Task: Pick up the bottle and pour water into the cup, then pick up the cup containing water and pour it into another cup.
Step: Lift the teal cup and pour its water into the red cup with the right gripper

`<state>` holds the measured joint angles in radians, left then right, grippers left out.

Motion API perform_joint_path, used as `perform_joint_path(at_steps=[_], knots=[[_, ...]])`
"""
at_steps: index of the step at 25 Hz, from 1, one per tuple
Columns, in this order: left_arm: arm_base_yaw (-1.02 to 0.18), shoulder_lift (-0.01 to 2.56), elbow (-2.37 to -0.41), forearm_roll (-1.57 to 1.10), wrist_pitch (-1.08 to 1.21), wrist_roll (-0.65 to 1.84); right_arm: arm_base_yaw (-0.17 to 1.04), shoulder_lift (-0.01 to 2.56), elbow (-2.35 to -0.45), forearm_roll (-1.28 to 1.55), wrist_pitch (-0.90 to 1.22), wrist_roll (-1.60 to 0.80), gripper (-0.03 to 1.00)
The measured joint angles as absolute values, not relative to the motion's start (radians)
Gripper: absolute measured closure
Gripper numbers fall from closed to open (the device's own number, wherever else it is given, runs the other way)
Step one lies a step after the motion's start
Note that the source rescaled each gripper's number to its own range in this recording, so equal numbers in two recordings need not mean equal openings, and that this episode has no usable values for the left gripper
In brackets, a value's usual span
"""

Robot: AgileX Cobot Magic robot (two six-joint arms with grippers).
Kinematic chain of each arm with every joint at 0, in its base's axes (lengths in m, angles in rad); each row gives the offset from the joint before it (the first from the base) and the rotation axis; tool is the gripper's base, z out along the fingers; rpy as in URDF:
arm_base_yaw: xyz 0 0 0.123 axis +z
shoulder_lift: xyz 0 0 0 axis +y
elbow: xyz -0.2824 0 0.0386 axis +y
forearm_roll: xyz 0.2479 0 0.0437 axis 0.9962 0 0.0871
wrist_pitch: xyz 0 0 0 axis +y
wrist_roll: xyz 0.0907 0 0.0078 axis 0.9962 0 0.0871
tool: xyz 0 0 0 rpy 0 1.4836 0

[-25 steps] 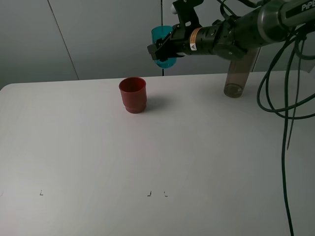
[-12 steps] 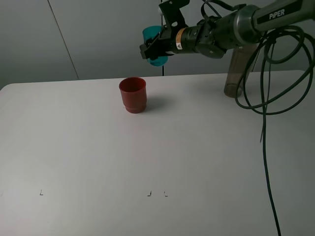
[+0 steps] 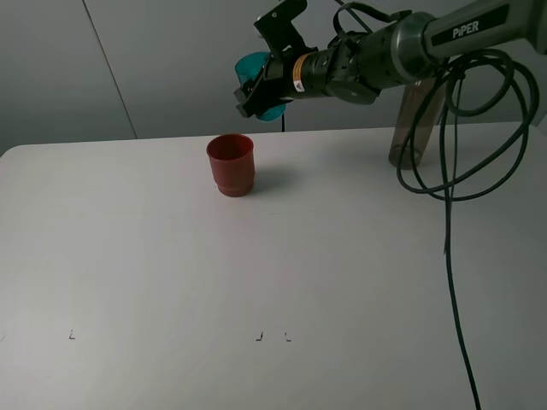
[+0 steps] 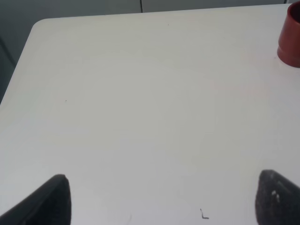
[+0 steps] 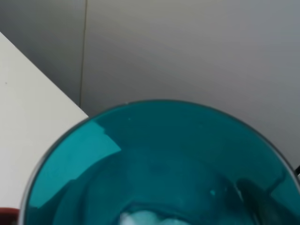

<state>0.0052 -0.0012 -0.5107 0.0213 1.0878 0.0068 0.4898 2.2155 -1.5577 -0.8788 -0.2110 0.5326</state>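
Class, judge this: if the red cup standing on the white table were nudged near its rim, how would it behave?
The opaque red-brown plastic cup narrows to a stepped base, so it would probably tip before sliding. It looks thin plastic: likely light, hardly fragile.

The blue cup (image 5: 154, 154) held in the right gripper (image 3: 253, 92) is translucent teal plastic, smooth and glossy, with pale reflections inside. Just below the gripper, the red cup (image 3: 231, 164) is opaque plastic with a dull sheen. Back along the arm from the gripper, the bottle (image 3: 416, 120) is smoky see-through plastic. The table (image 3: 256, 273) is smooth, matt white. The cables (image 3: 450, 222) are black and slightly shiny.
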Motion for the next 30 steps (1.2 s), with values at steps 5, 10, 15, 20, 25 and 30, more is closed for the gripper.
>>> perform_joint_path(at_steps=[5, 10, 15, 20, 25, 30], knots=[[0.005, -0.001, -0.511, 0.021, 1.088, 0.007, 0.507, 2.215, -1.558, -0.879, -0.171, 0.477, 0.88], [0.005, -0.001, -0.511, 0.021, 1.088, 0.007, 0.510, 2.215, -1.558, -0.879, -0.125, 0.443, 0.88], [0.005, -0.001, -0.511, 0.021, 1.088, 0.007, 0.510, 2.215, -1.558, -0.877, -0.111, 0.423, 0.88], [0.005, -0.001, -0.511, 0.021, 1.088, 0.007, 0.524, 2.215, -1.558, -0.877, -0.107, 0.394, 0.88], [0.005, -0.001, -0.511, 0.021, 1.088, 0.007, 0.527, 2.215, -1.560, -0.877, -0.104, 0.380, 0.88], [0.005, -0.001, -0.511, 0.021, 1.088, 0.007, 0.529, 2.217, -1.597, -0.875, -0.066, 0.379, 0.88]])
